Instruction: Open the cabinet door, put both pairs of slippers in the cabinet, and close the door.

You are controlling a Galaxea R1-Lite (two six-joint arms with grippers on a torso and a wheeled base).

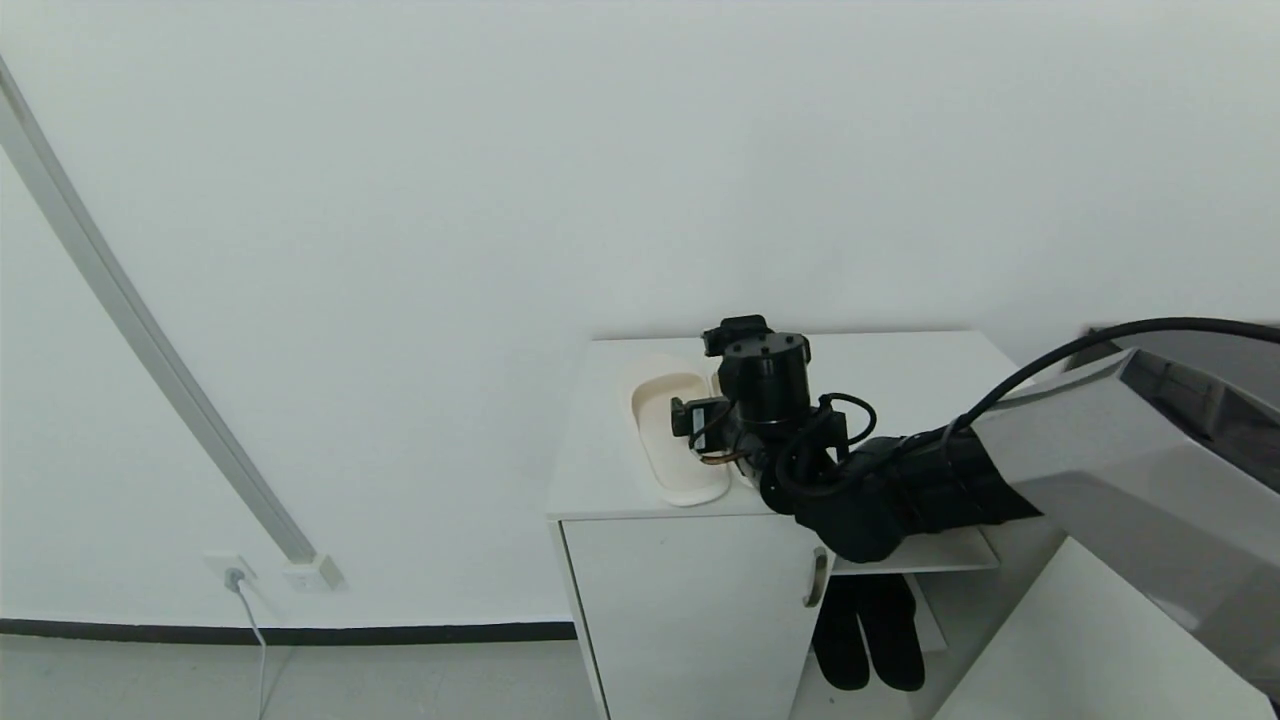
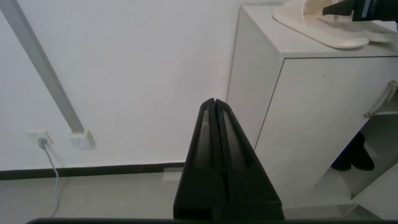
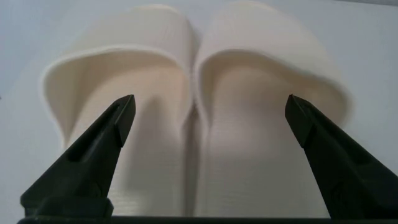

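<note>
A pair of cream slippers (image 1: pixel 675 430) lies side by side on top of the white cabinet (image 1: pixel 690 620). My right gripper (image 3: pixel 210 106) hovers over the pair, open, one fingertip above each slipper and nothing between them. The right wrist (image 1: pixel 765 385) hides part of the pair in the head view. A pair of black slippers (image 1: pixel 870 630) stands inside the cabinet's open right half, under a shelf. The cabinet's left door with its handle (image 1: pixel 818 578) is shut. My left gripper (image 2: pixel 214 109) hangs shut and empty beside the cabinet's left side (image 2: pixel 255 93), at about the height of its top.
The opened right door (image 1: pixel 1080 640) stands out toward me at the lower right. A wall socket with a plugged cable (image 1: pixel 235 575) and a slanted grey conduit (image 1: pixel 130 310) are on the wall left of the cabinet. Bare floor lies to the left.
</note>
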